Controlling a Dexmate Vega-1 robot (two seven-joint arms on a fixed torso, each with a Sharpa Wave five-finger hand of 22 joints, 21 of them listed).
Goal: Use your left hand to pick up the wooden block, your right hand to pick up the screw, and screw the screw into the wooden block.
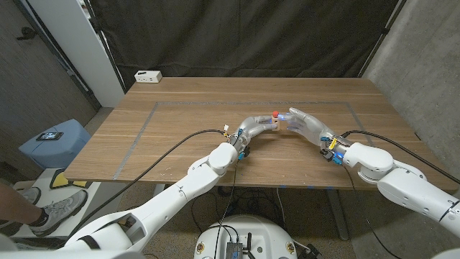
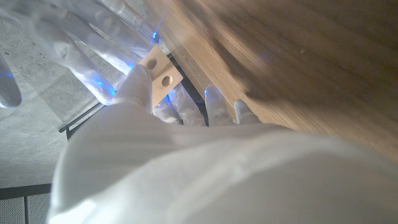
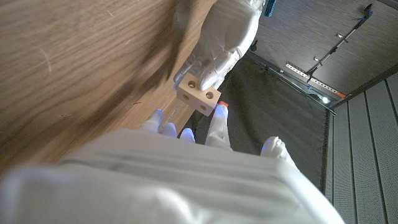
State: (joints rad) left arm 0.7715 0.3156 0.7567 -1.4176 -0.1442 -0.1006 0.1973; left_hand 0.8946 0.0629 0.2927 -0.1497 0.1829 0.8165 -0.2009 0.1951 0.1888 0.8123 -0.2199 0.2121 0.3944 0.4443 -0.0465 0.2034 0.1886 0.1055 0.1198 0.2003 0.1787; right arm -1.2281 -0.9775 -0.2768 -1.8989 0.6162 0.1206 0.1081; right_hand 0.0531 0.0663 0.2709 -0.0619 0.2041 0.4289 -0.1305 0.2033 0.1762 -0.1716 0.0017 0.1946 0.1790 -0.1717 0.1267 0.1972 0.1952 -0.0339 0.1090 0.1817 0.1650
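1. Your left hand (image 1: 253, 129) is raised over the middle of the wooden table (image 1: 172, 137), with its fingers closed around the wooden block (image 3: 198, 94). In the right wrist view the block is a pale cube with round holes in at least two of its faces, held clear of the tabletop. In the left wrist view the same block (image 2: 159, 71) sits pinched at your fingertips.
2. The screw (image 1: 275, 114) shows in the head view as a small red-topped piece, right where your two hands meet. In the right wrist view its red head (image 3: 222, 106) sits just beside the block's lower corner, against a finger of your right hand.
3. Your right hand (image 1: 305, 124) meets the left one at the block, fingers pointing toward it. The fingers are open, not closed around the screw.
4. There are no containers on the table. A faint rectangular outline is marked on the wood, and a small white box (image 1: 148, 75) rests on the far left edge.
5. Black cables (image 1: 176, 140) run from both wrists across the near part of the table.
6. Around you: a blue stool (image 1: 54, 141) to the left, a person's shoe (image 1: 61, 210) on the floor beside it, and a dark curtain (image 1: 244, 36) behind the table.
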